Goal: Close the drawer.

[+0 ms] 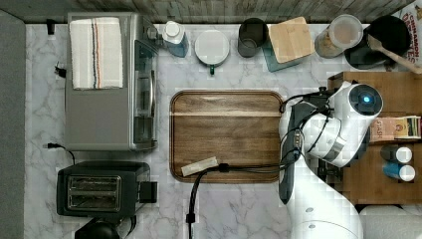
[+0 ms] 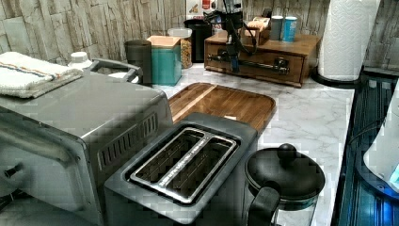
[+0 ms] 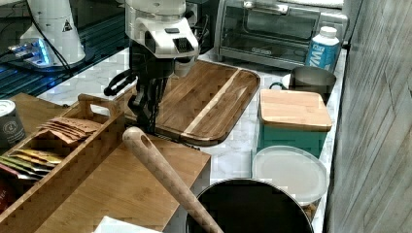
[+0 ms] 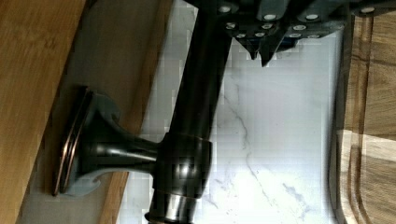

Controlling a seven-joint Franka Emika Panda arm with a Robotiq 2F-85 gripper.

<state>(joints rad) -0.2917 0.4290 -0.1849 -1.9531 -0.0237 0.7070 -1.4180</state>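
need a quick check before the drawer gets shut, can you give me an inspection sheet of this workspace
surface: marble counter, no spills seen
job's things: drawer with dark bar handle, front looks about flush with its cabinet in the left view
clutter: wooden tray, toaster oven with towel on top, toaster, teal canister
gripper: gripper at the handle, in front of the cabinet
cables: black cable crossing the tray's lower edge in the top view
surroundings: plank wall, paper towel roll

Kitchen counter — toaster (image 1: pixel 97 191), toaster oven (image 1: pixel 112 82), marble worktop (image 1: pixel 234 209).
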